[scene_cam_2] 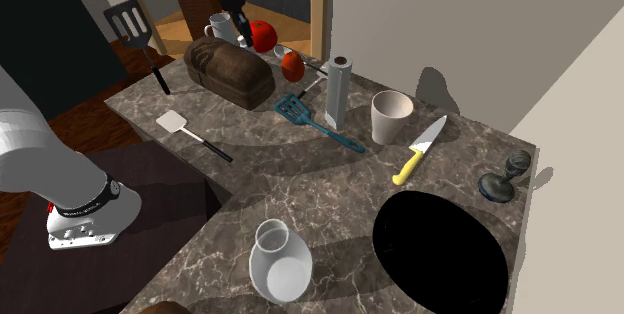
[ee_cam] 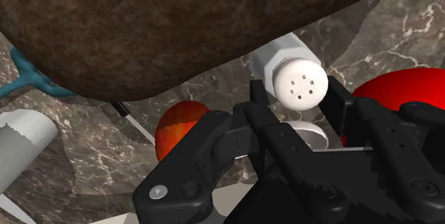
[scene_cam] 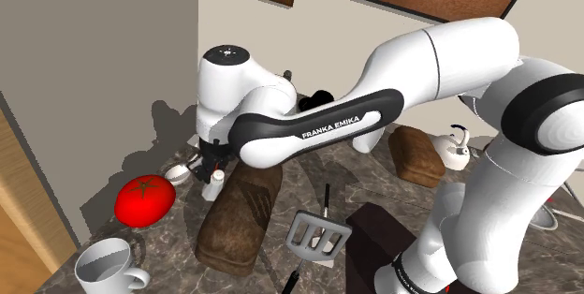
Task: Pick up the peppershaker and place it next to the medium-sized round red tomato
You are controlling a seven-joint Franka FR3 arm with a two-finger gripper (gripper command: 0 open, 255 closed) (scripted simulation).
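We see a dark, veined stone bench point(scene_cam_2: 310, 187) beneath beige walls point(scene_cam: 94, 39) hung with framed pictures. The white cylindrical peppershaker point(scene_cam: 216, 186), its cap holed, is clasped in the jaws just beside the rough brown loaf point(scene_cam: 239, 213); a glossy round tomato point(scene_cam: 143, 198) lies near that loaf.

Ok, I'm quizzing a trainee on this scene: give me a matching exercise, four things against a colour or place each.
Things:
1 pepper shaker
2 knife
3 loaf
4 large tomato

Colour or place:
a red
b dark brown
c yellow handle
d between the fingers

Pairs: 1-d, 2-c, 3-b, 4-a.
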